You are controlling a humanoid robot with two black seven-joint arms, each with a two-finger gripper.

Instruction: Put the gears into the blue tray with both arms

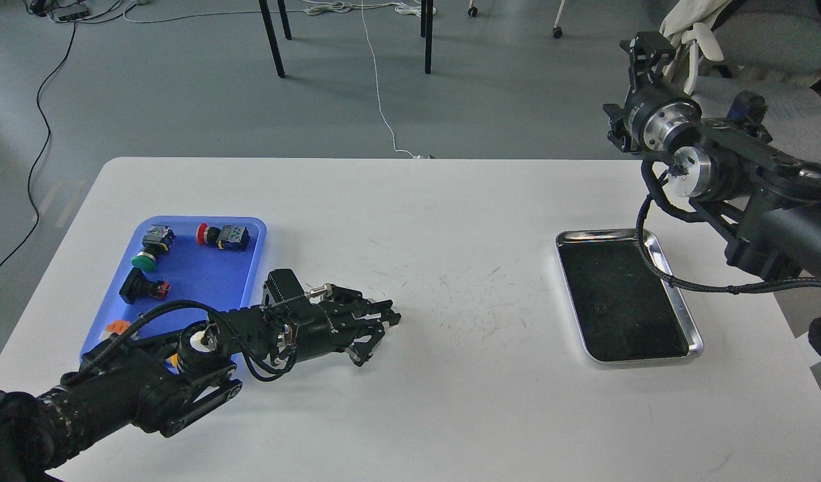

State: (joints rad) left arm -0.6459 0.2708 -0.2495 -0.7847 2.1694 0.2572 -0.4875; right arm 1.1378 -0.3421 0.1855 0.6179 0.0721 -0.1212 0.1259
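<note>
White table [451, 402]. Blue tray [203, 281] near the left edge, long side running front to back. In it: green-cap switch [151, 248] at the far left corner, red-cap switch [221, 236] at the far right, a black switch [142, 288] mid-left, something orange [117, 327] near the front left, partly hidden by the arm. No gears made out in the tray.

Left arm [149, 381] comes in from the front left corner, crossing over the tray's front end. Left hand [384, 331] low over the table just right of the tray, pointing toward the middle. Fingers narrowly apart, nothing visible between them; too dark to tell if a gear is pinched there.

Steel tray [678, 294] with black inside near the right edge, well apart from the blue one. A small dark speck [603, 310] on its black liner may be a gear, too small to tell.

Right arm [752, 181] comes in from the right, raised above the far right corner of the table. Right hand [645, 50] up high, pointing away, seen end-on; can't tell wide or narrow. A black cable [658, 268] from the arm hangs over the steel tray's right rim.

Faint scuff marks [477, 314] mid-table.
</note>
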